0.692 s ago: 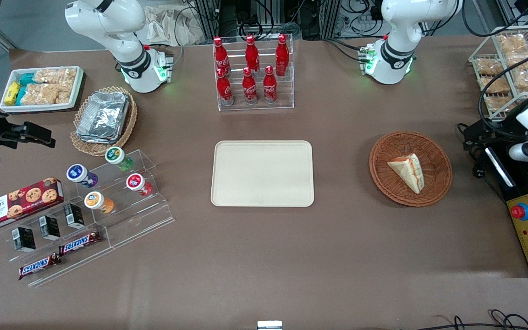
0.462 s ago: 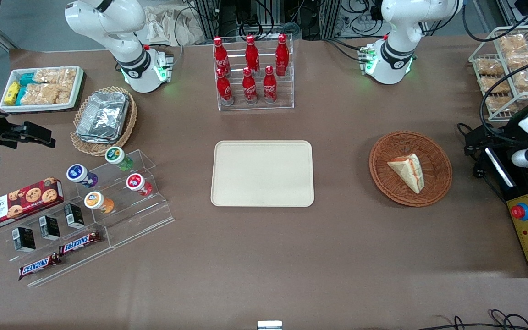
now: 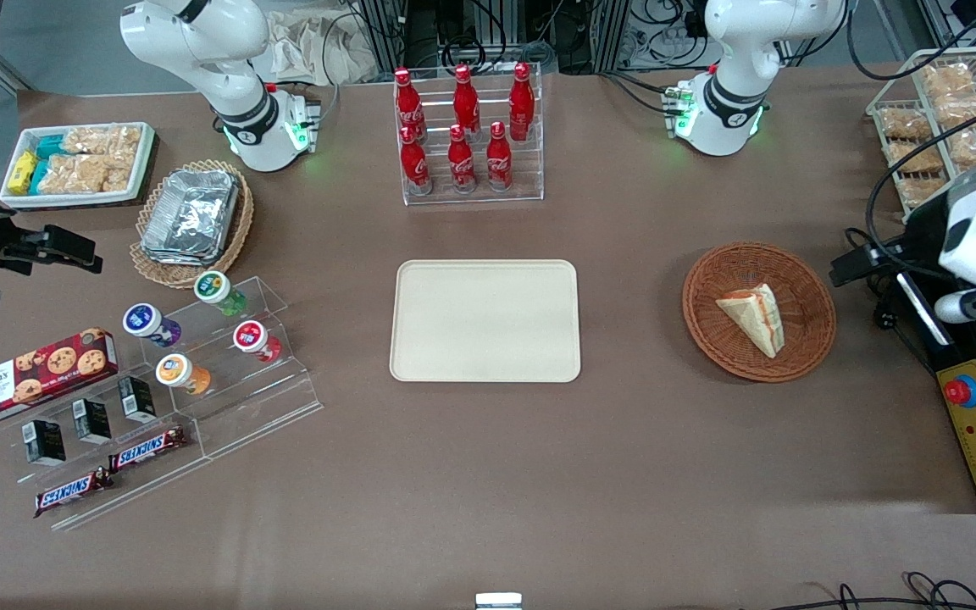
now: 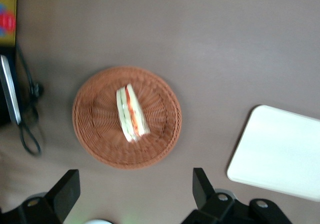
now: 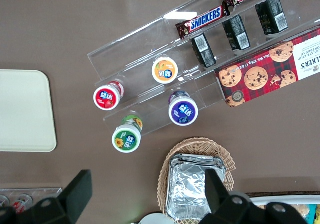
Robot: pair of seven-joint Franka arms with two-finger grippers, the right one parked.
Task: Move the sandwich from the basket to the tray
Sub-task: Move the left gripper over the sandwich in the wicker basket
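Note:
The sandwich [image 3: 755, 318], a pale wedge with a red-orange filling edge, lies in the round reddish-brown wicker basket [image 3: 818, 288] toward the working arm's end of the table. The beige tray [image 3: 485, 320] lies bare at mid-table. My gripper [image 3: 856, 264] hangs beside the basket's rim, toward the table end and well above the table. The left wrist view looks down on the sandwich [image 4: 131, 113], the whole basket [image 4: 95, 129] and a corner of the tray [image 4: 280, 154]. There my gripper [image 4: 134, 189] is open, its fingers wide apart with nothing between them.
A control box with a red button [image 3: 975, 424] and loose cables [image 3: 886, 309] lie by the basket at the table end. A wire rack of snack packets [image 3: 937, 119] stands farther back. A rack of red bottles [image 3: 467, 135] stands farther from the camera than the tray.
My gripper has moved a little toward the basket from the table end. The sandwich, the basket and the tray have not moved.

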